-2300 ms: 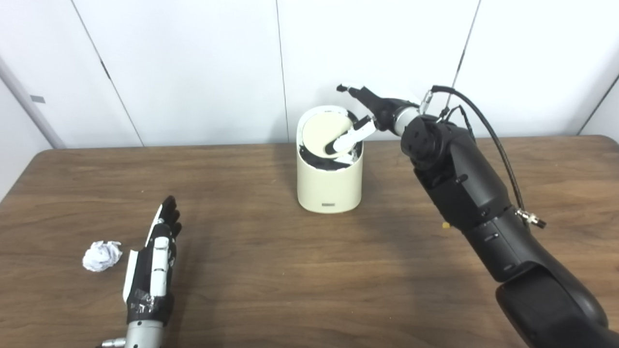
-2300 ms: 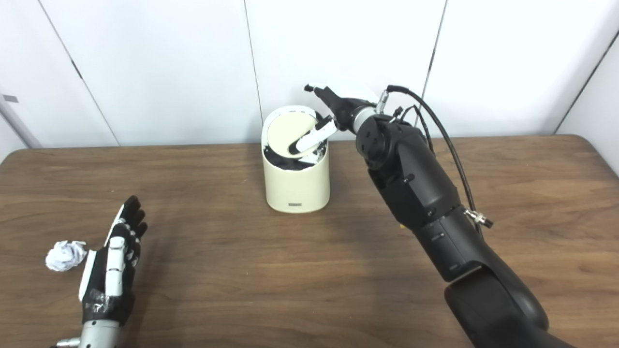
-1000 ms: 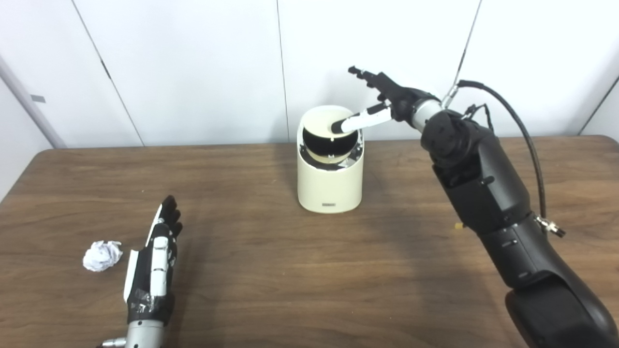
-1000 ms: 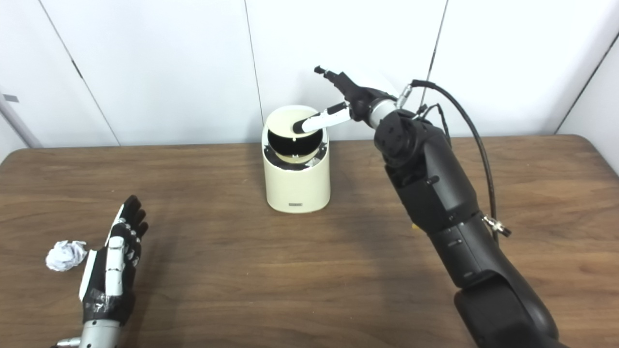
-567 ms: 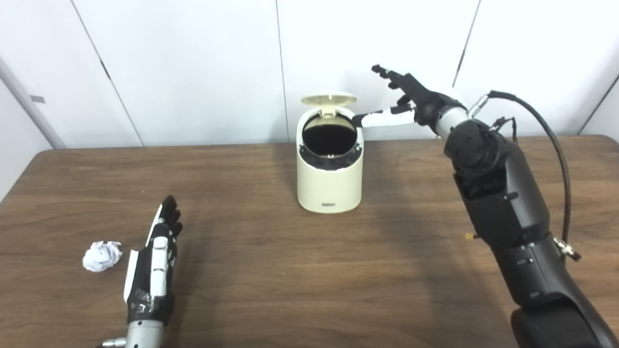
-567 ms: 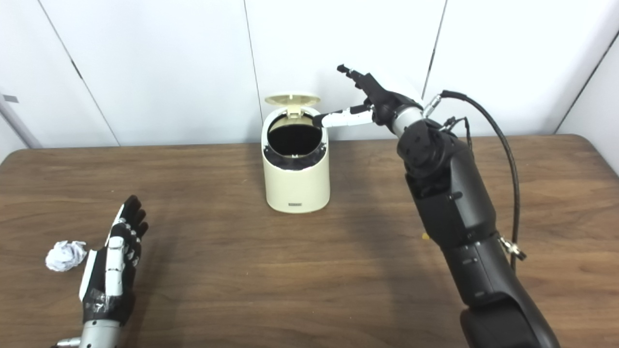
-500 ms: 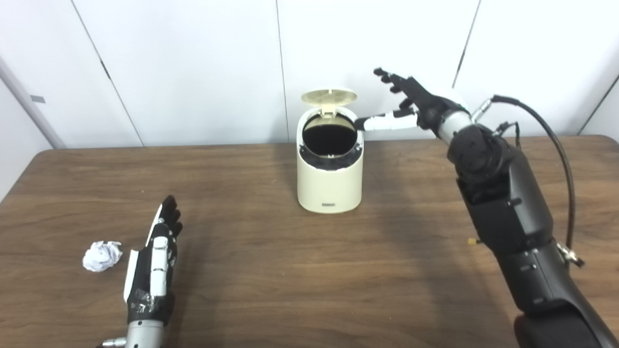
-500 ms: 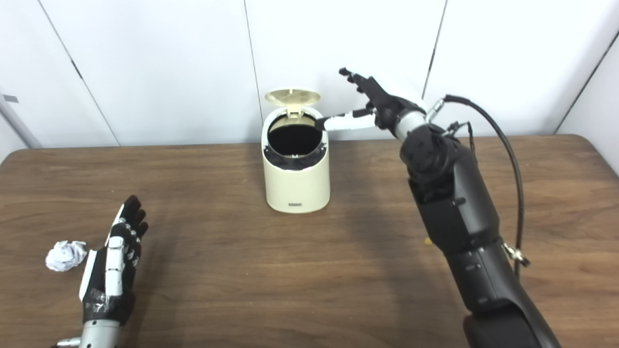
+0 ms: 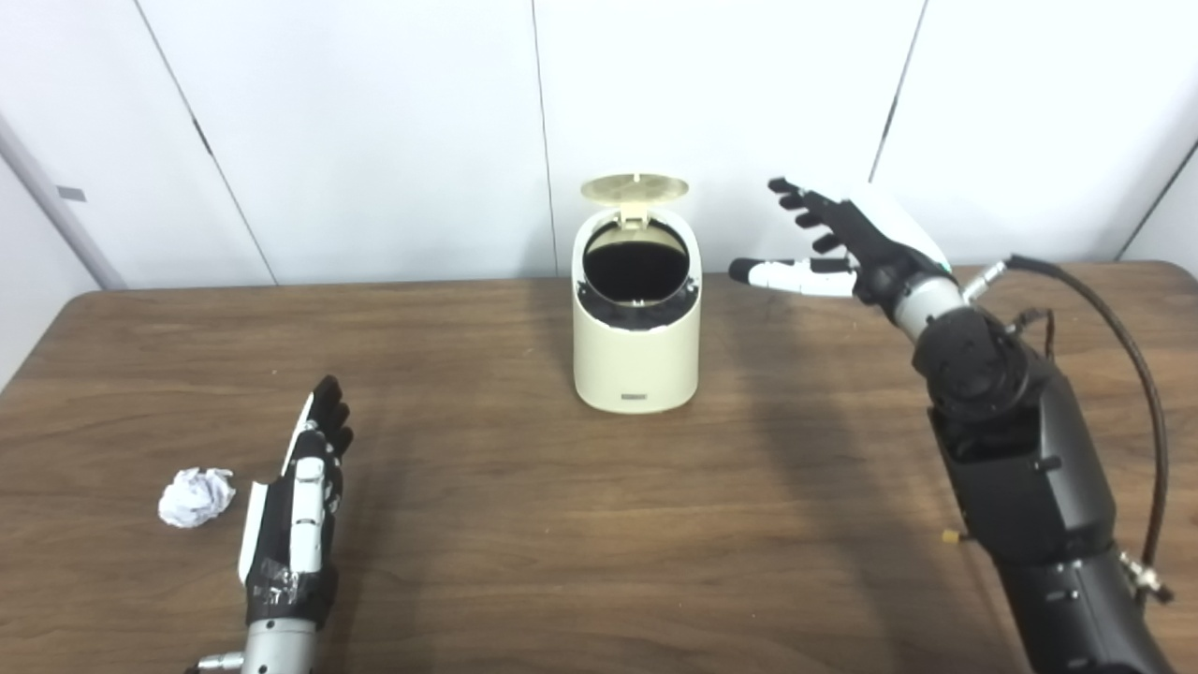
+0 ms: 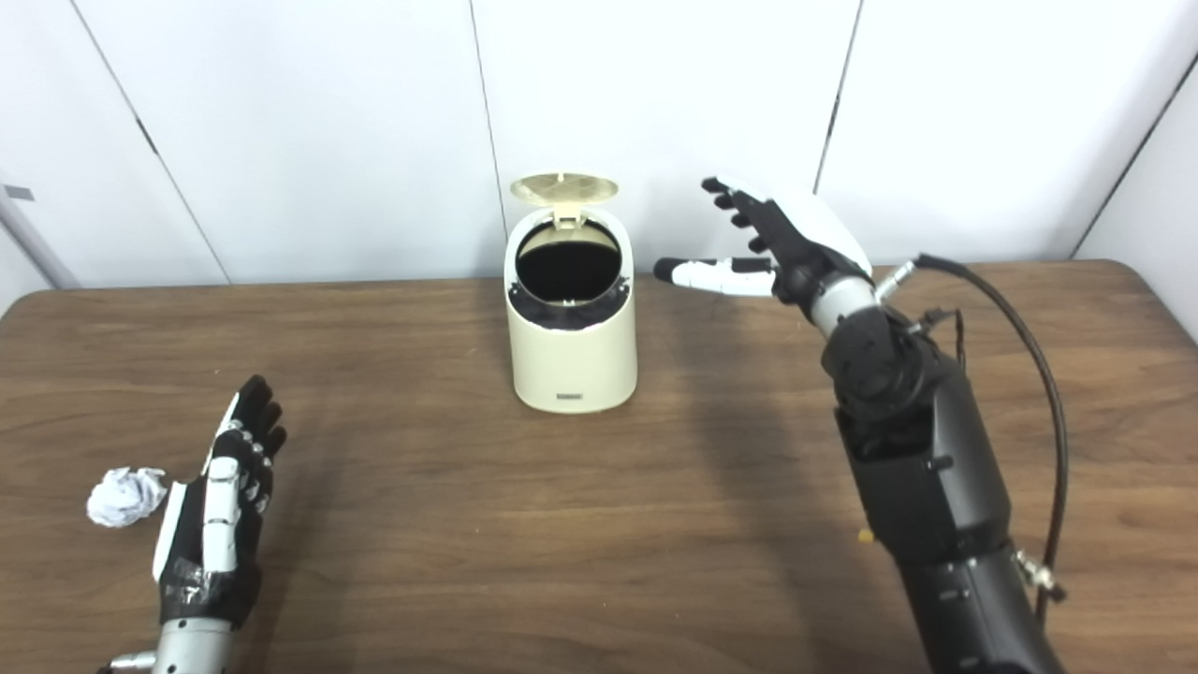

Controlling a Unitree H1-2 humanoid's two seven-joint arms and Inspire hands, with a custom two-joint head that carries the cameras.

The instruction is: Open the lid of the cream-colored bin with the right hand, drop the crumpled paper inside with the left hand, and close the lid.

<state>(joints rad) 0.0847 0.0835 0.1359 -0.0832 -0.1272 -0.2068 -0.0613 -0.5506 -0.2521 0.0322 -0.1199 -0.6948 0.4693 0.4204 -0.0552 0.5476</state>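
Observation:
The cream-colored bin [image 9: 636, 351] stands at the back middle of the table, its round lid [image 9: 635, 188] tipped up behind a dark opening. My right hand [image 9: 842, 253] hangs open in the air to the bin's right, fingers spread, clear of the rim. A white crumpled paper ball [image 9: 196, 496] lies on the wood at the near left. Just to its right, my left hand [image 9: 298, 496] rests open on its edge, fingers straight and pointing away, a small gap between it and the paper.
The brown wooden table [image 9: 524, 524] runs the full width, with white wall panels behind it. A black cable [image 9: 1137, 365] loops off my right forearm. A tiny yellow speck [image 9: 948, 536] lies on the table beside that arm.
The lid went from pressed down under my right thumb to standing open. My right hand then drew back to the right and down, away from the bin. My left hand and the paper stayed put.

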